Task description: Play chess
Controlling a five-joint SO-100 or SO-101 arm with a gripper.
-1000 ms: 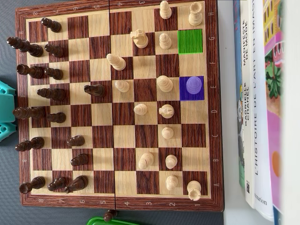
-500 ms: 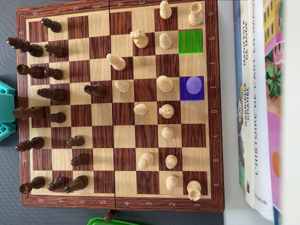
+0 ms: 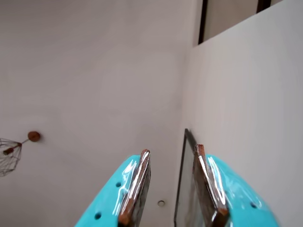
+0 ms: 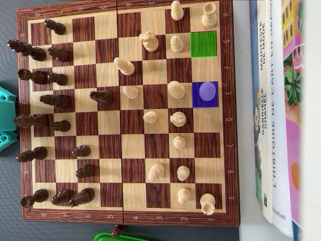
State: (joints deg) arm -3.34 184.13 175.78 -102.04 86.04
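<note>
In the overhead view a wooden chessboard (image 4: 125,217) fills the frame. Dark pieces (image 4: 55,100) stand on its left side and light pieces (image 4: 176,89) on its right. One light piece (image 4: 207,92) stands on a purple-tinted square, and an empty square (image 4: 203,44) above it is tinted green. In the wrist view my gripper (image 3: 172,149) points up at a white ceiling and wall. It is open, and nothing sits between its teal fingers (image 3: 138,179) with brown pads. A teal part of the arm (image 4: 6,120) shows at the board's left edge.
Books (image 4: 273,110) lie along the board's right side. A green object (image 4: 113,237) with a dark piece (image 4: 117,231) on it sits at the bottom edge. A wire lamp (image 3: 9,153) hangs from the ceiling.
</note>
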